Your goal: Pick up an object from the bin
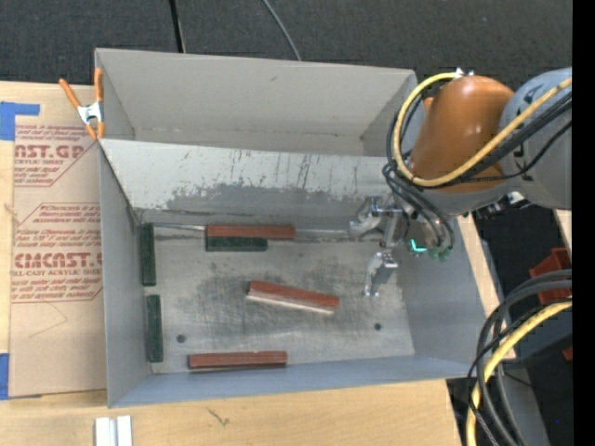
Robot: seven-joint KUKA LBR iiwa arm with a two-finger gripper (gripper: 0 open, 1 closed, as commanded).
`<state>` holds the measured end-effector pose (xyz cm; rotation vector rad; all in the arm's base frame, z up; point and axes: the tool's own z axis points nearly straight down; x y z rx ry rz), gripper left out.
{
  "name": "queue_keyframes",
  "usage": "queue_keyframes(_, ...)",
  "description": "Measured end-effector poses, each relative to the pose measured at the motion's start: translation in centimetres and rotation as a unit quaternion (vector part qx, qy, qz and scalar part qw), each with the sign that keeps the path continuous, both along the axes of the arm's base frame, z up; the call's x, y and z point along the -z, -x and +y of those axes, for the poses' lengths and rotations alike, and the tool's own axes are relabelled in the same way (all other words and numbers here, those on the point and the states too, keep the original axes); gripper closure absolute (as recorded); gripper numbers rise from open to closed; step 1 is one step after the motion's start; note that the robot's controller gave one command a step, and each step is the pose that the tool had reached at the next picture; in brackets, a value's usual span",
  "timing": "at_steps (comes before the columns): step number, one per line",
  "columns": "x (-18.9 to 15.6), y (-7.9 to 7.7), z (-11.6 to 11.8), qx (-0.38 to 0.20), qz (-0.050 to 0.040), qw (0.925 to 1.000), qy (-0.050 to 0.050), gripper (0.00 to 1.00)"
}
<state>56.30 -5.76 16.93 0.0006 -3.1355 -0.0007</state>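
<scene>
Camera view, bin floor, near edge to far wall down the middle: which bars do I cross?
front red-brown bar → tilted red-and-tan bar → back red-brown bar

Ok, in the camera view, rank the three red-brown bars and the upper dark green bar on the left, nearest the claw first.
1. middle red-brown bar, lying just left of the claw.
2. back red-brown bar, farther left and behind.
3. front red-brown bar, along the near side.
4. upper dark green bar, at the far left.
</scene>
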Motion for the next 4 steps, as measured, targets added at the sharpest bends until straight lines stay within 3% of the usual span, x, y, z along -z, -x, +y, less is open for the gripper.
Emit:
queue_keyframes(1, -0.5, -0.2, 0.0, 0.0, -0.0038, 1.0, 0.0, 0.0)
queue_keyframes(2, 9.3, 1.9, 4.8, -0.004, -0.007, 1.0, 0.0, 1.0)
queue_keyframes(3, 9.3, 1.9, 4.8, -0.004, -0.007, 1.0, 0.0, 1.0)
queue_keyframes(4, -5.8, 1.9, 3.9, 0.019, -0.0058, 0.9998, 0.0, 1.0)
